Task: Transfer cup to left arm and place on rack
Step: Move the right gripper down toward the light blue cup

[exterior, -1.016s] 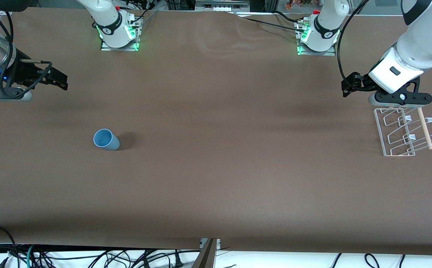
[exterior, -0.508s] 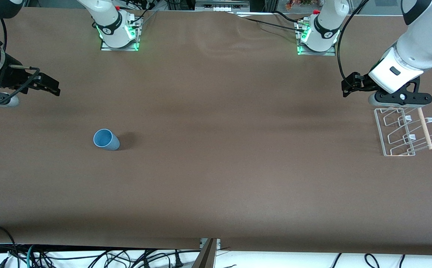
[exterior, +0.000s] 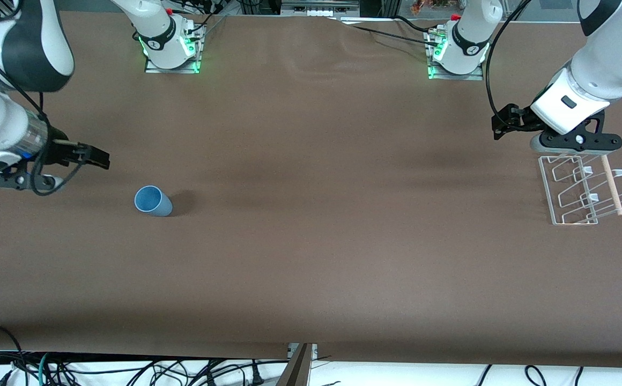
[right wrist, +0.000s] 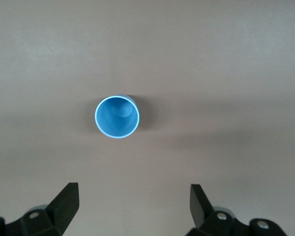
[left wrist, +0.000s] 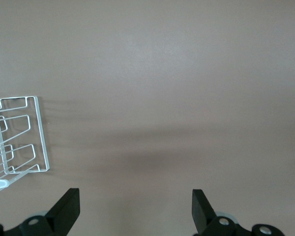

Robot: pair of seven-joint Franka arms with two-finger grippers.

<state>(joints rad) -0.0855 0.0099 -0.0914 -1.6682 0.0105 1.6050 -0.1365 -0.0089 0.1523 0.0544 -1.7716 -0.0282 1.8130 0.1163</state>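
Observation:
The light-blue cup (exterior: 153,201) stands upright and alone on the brown table, toward the right arm's end. My right gripper (exterior: 21,181) hovers over the table beside it, closer to that end and clear of the cup. Seen from the right wrist, the cup (right wrist: 117,117) shows its open mouth ahead of the right gripper (right wrist: 132,206), which is open and holds nothing. The wire rack (exterior: 546,179) with its wooden dowel (exterior: 611,185) sits at the left arm's end. My left gripper (exterior: 576,143) waits above the rack's farther edge. It (left wrist: 136,211) is open and empty, with the rack (left wrist: 43,132) off to one side.
Both arm bases (exterior: 171,51) (exterior: 458,53) stand along the table's farther edge with cables around them. A black cable (exterior: 490,80) loops down to the left hand. More cables hang below the table's near edge (exterior: 289,351).
The right arm's hand has swung toward the front camera and now hovers lower and closer to the cup. The left arm, cup and rack have not moved.

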